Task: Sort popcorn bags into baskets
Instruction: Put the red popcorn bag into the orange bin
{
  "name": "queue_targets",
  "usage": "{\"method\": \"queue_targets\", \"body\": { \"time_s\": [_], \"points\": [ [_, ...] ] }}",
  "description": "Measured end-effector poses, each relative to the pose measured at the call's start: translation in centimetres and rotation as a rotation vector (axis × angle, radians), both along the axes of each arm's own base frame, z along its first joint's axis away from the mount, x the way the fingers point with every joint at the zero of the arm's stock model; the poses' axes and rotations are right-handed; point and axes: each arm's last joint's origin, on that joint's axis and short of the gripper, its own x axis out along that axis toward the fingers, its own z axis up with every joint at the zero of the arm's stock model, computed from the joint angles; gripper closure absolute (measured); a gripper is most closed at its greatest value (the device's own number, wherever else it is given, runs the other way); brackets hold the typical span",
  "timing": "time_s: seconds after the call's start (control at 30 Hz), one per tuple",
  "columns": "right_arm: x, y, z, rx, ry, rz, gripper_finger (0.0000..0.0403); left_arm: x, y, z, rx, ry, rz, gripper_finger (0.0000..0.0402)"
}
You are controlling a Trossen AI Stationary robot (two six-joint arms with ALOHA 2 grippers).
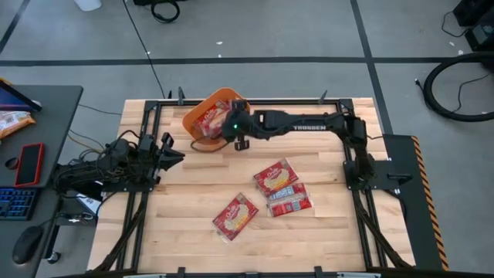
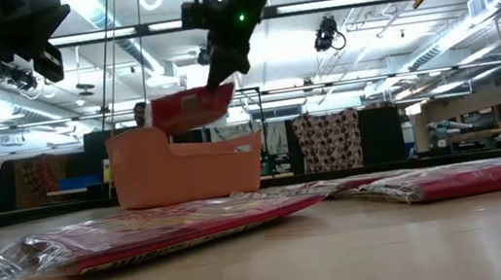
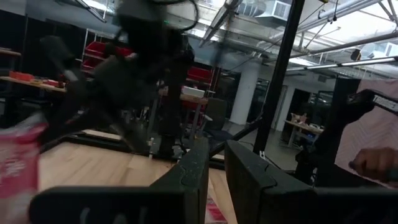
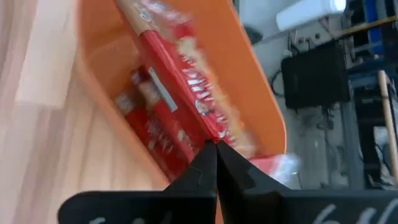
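Observation:
The orange basket (image 1: 202,108) stands at the table's far edge, with a popcorn bag (image 4: 155,127) lying in it. My right gripper (image 1: 234,126) hovers over the basket's right end, shut on another red popcorn bag (image 2: 189,107). Three more bags lie flat on the table's middle (image 1: 275,176), (image 1: 289,199), (image 1: 235,216). My left gripper (image 1: 171,150) waits at the table's left side, its fingers (image 3: 196,171) a narrow gap apart with nothing between them. My right gripper pinches the bag's edge (image 4: 210,134) between its two fingertips, coming slanting down from the table's right side. The bag is lifted clear and sticks out roughly level from the fingers (image 2: 222,77) above the basket's rim (image 2: 182,142).
A dark side desk (image 1: 54,100) left of the table carries a red phone (image 1: 31,164), a keyboard (image 1: 15,205) and a mouse (image 1: 27,243). Cables (image 1: 85,170) bunch by the left arm's base. A person's hand (image 3: 376,163) shows beyond the table.

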Motion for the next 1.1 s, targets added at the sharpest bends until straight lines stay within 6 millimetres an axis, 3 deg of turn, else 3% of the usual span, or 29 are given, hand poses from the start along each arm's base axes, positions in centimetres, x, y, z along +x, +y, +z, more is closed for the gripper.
{"method": "queue_targets", "body": {
  "time_s": [0.37, 0.6, 0.8, 1.1],
  "points": [
    [-0.1, -5.9, -3.5, -0.014, -0.232, 0.045, 0.0384, 0.0, 0.0, 0.0, -0.001, 0.004, 0.0, 0.0345],
    [-1.0, -7.4, -4.7, 0.108, -0.289, -0.069, 0.0335, 0.0, 0.0, -0.1, -0.001, 0.008, 0.0, 0.0345],
    [-0.8, -5.0, -3.3, 0.201, -0.177, -0.114, 0.0299, 0.0, 0.0, -0.1, 0.0, 0.013, 0.001, 0.0345],
    [0.2, 1.4, -1.3, 0.26, -0.086, -0.003, 0.0292, 0.0, 0.0, -0.1, 0.008, 0.012, 0.002, 0.0345]
  ]
}}
